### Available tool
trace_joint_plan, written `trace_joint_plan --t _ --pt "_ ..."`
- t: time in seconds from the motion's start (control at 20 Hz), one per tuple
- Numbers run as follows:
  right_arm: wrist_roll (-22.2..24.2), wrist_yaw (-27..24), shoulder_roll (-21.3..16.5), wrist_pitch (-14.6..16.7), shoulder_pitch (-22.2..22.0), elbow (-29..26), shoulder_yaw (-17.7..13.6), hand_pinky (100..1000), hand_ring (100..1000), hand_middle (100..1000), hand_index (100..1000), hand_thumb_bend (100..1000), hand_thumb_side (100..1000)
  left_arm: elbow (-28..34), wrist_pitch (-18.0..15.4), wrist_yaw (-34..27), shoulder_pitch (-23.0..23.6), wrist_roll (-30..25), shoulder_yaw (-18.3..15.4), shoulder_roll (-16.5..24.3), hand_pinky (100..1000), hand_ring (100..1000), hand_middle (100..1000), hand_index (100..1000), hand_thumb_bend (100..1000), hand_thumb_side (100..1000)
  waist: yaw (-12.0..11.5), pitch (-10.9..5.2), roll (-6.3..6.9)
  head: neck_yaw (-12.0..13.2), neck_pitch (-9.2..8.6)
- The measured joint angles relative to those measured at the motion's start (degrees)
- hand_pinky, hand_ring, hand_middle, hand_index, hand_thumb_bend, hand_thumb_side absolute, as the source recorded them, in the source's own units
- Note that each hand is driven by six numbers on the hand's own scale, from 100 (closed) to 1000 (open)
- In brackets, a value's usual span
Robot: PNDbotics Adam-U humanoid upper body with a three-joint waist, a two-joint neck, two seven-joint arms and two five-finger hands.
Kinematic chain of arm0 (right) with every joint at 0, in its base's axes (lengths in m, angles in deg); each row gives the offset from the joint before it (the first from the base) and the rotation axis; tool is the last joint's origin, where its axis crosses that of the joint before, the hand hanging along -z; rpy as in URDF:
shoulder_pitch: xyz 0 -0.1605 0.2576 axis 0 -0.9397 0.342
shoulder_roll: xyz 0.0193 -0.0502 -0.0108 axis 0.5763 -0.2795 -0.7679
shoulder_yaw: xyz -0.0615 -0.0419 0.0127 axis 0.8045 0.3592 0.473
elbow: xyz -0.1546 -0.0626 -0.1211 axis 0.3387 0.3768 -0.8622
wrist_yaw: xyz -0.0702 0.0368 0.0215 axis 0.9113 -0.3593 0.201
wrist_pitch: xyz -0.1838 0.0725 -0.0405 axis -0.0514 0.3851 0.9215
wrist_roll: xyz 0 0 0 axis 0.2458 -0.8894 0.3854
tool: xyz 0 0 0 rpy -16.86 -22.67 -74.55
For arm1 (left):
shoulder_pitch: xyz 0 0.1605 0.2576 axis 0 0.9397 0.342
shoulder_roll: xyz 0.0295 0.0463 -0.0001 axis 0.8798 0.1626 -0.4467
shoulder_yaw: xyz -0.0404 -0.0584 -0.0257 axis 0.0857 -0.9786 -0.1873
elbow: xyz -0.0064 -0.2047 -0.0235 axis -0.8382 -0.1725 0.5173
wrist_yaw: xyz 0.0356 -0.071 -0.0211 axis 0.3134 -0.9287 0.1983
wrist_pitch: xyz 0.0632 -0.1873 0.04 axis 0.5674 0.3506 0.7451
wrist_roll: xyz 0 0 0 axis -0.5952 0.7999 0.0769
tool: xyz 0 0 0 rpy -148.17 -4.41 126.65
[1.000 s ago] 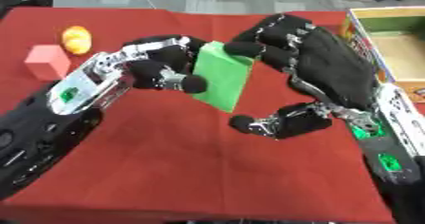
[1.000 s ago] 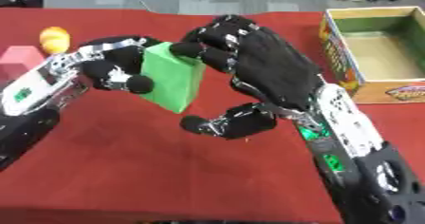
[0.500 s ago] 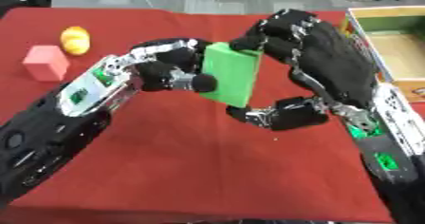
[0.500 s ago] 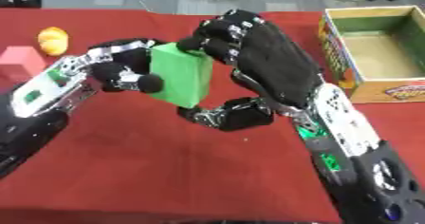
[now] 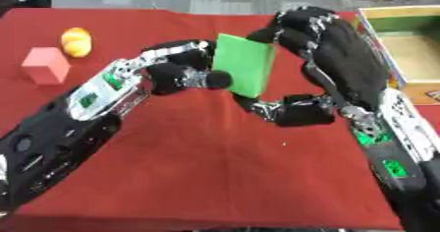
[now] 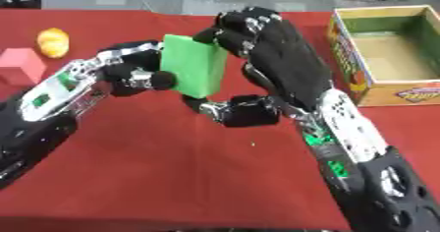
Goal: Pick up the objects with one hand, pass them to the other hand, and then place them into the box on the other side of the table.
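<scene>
A red tablecloth [image 5: 215, 177] covers the whole table. At about two o'clock near the table's right edge stands the open cardboard box [image 6: 387, 54], its inside walls green and its floor bare brown. The right hand [image 5: 331, 59] comes in from four o'clock, its fingers curled over the top right corner of the green block [image 5: 243, 65] and its thumb reaching in under the block's lower edge, so it grips the block. The left hand [image 5: 176, 71] comes in from eight o'clock and also grips the green block, with its thumb pressed against the front face and its fingers behind the left edge. The green block is a cube held clear above the cloth near the centre, slightly toward twelve o'clock, tilted with its lower corner toward the right thumb. At ten o'clock a pink block [image 5: 46, 65] rests on the cloth, and just beside it, toward eleven o'clock, lies a small yellow-orange rounded thing [image 5: 75, 41].
</scene>
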State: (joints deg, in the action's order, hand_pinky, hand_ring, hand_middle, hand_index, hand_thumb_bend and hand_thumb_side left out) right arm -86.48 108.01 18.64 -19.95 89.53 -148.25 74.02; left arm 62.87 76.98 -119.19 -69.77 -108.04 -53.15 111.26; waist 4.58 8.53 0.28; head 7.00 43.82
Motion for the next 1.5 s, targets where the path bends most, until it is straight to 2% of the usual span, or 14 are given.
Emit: trace_joint_plan --t 0.05,0.15,0.25,0.3,0.35,0.4,0.75,0.95,1.2,1.35,1.5 --pt "-0.27 -0.22 0.01 -0.22 0.0 0.07 0.02 519 502 486 599 132 398 0.04 0.08 0.02 0.0 0.08 0.2 0.0 773 648 598 694 551 385 0.01 0.0 0.0 0.0 0.0" --pt "-0.72 -0.63 0.06 -0.47 0.03 0.19 0.0 524 499 484 593 123 388 0.33 0.22 0.27 0.0 0.12 0.59 0.0 777 659 620 723 641 420 0.03 0.0 0.0 0.0 0.0" --pt "-1.06 -0.74 0.06 -0.49 0.03 0.2 -0.02 529 498 483 591 126 388 0.56 0.23 0.93 0.0 -0.16 0.63 0.01 803 689 655 758 678 492 0.05 0.0 0.0 0.01 0.0" --pt "-1.2 -0.79 0.06 -0.46 0.03 0.2 -0.06 534 497 482 588 130 388 0.73 0.12 1.37 0.0 -0.69 0.63 0.03 810 704 675 780 756 528 0.05 0.0 0.0 0.01 0.0" --pt "-1.38 -0.81 0.06 -0.41 0.03 0.2 -0.19 534 497 482 588 130 388 0.76 -0.1 1.89 0.0 -1.39 0.57 0.07 812 706 677 782 764 531 0.06 0.0 0.0 0.02 0.0" --pt "-1.57 -0.81 0.06 -0.42 0.03 0.2 -0.22 540 498 483 589 133 387 0.76 -0.41 2.45 0.0 -2.09 0.46 0.12 817 720 696 806 827 564 0.07 0.0 0.0 0.03 0.0" --pt "-2.94 -0.87 0.03 -0.98 -0.17 0.18 -1.46 559 508 493 596 155 400 -0.7 -4.89 7.3 0.89 -4.28 -4.06 2.52 846 772 763 851 992 684 0.09 0.0 0.0 0.26 0.0" --pt "-3.64 -1.59 -1.04 -3.13 -0.44 0.19 -3.69 565 513 497 599 163 402 -1.09 -8.29 9.66 3.03 -2.55 -8.63 4.81 847 775 765 853 993 694 0.04 0.0 0.0 0.26 0.0" --pt "-4.39 -4.48 -4.72 -7.94 1.4 2.03 -7.62 565 513 498 601 167 408 0.54 -11.81 9.94 7.9 2.68 -15.01 6.97 838 762 748 842 929 697 -0.49 0.0 0.0 -0.15 0.0" --pt "-4.74 -7.66 -7.86 -11.51 3.64 4.98 -10.28 565 512 498 601 167 416 3.07 -13.08 11.14 11.21 6.15 -18.28 7.12 835 756 739 836 902 691 -1.27 0.0 0.0 -0.88 0.0" --pt "-5.12 -11.91 -11.11 -15.35 6.2 10.17 -12.99 561 510 497 603 169 415 5.6 -13.91 13.37 14.34 9.02 -20.89 6.4 833 754 737 833 881 689 -2.41 0.0 0.02 -1.78 0.0"
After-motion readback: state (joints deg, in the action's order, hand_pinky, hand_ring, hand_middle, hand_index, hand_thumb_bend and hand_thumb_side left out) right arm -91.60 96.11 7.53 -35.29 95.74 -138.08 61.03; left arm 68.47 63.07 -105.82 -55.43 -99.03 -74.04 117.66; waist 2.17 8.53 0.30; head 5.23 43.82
